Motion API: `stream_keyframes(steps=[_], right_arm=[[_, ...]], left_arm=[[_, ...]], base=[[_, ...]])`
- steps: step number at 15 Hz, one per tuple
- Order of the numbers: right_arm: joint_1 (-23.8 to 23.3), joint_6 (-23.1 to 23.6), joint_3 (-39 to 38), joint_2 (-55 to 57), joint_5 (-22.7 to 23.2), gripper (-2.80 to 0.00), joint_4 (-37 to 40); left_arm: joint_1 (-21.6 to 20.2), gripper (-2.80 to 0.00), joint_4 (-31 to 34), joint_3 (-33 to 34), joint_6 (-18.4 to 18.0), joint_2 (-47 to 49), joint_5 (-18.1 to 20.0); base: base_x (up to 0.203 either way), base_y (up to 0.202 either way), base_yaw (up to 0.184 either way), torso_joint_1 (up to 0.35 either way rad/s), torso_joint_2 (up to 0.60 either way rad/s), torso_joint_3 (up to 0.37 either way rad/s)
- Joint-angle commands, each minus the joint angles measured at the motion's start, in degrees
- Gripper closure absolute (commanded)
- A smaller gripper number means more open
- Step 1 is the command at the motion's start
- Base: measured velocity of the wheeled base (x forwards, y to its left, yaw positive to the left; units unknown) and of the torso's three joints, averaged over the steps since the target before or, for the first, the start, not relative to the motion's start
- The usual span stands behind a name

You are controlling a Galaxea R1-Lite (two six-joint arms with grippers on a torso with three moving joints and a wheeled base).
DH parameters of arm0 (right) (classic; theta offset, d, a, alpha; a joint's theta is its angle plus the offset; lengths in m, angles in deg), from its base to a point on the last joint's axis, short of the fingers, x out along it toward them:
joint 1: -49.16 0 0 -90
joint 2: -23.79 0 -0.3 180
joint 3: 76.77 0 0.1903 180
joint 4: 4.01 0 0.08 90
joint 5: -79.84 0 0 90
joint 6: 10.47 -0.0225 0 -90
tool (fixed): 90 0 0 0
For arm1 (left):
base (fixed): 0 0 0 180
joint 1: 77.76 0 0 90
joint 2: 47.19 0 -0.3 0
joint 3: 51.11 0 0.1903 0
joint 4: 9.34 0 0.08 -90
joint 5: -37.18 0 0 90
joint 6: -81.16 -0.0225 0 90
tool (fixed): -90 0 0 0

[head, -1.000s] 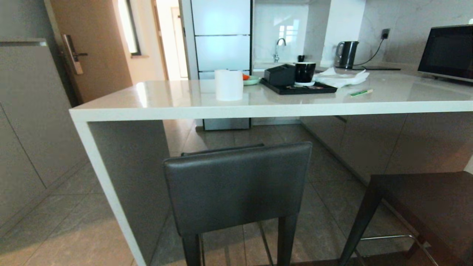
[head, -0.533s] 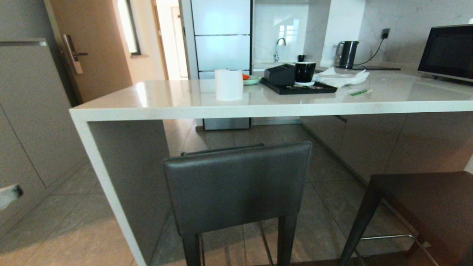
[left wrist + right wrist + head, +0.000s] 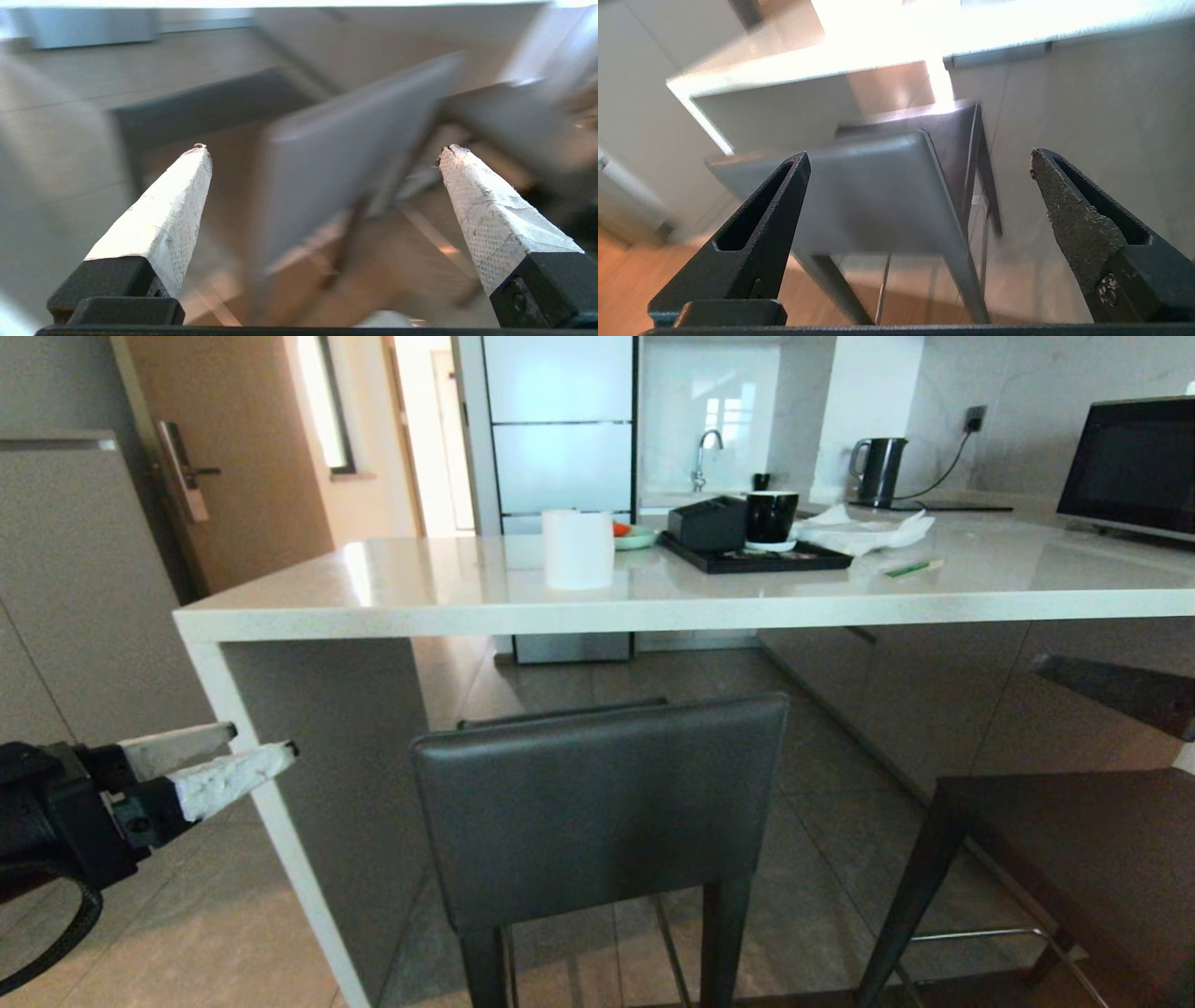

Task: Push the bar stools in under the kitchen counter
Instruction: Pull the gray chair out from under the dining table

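Two bar stools stand in front of the kitchen counter [image 3: 653, 607]. The nearer one shows its dark grey backrest [image 3: 597, 803] just below the slab edge. Of the other, the dark seat [image 3: 1074, 859], a leg and the metal footrest show at the lower right. My left gripper [image 3: 252, 747] hangs open at the lower left, beside the counter's white side panel and left of the backrest, touching nothing. The left wrist view shows it [image 3: 325, 148] empty, with the blurred backrest [image 3: 345, 154] ahead. My right gripper [image 3: 919, 155] is open and empty, facing a stool's backrest [image 3: 868, 196]; one dark finger [image 3: 1111, 691] shows at the right edge.
On the counter stand a white paper roll [image 3: 578, 551], a black tray [image 3: 756, 560] with a black mug [image 3: 771, 518], a kettle [image 3: 878, 473] and a microwave [image 3: 1134, 467]. A grey cabinet [image 3: 84, 616] and a door [image 3: 233, 457] are at the left.
My left gripper has risen into the head view from the lower left. A dark finger of the right gripper has appeared at the right edge. The stools have not moved.
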Motion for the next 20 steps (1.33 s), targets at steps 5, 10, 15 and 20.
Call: stream_keyframes(steps=[5, 10, 15, 20], right_arm=[[-1.8, 2.9, -8.8, 10.2, 18.7, -2.80, -7.4], [1.2, 2.6, -9.8, 21.5, 23.5, -2.80, -18.7], [1.5, 3.7, -9.6, 43.5, 23.8, -2.80, -47.2], [1.0, 8.4, -2.5, 58.5, 29.2, -2.80, -61.1]], left_arm=[[-10.8, -2.80, -13.8, 7.6, -10.7, 22.5, 8.3], [-6.0, -2.80, -34.4, 8.9, -11.4, 42.3, 10.5], [-4.5, -2.80, -57.1, 7.1, -10.7, 63.7, 11.4], [-3.3, -2.80, -57.8, 0.2, -10.5, 67.6, 13.7]], base=[[0.000, 0.000, 0.000, 0.000, 0.00, 0.000], [0.000, 0.000, 0.000, 0.000, 0.00, 0.000], [0.000, 0.000, 0.000, 0.000, 0.00, 0.000], [0.000, 0.000, 0.000, 0.000, 0.00, 0.000]])
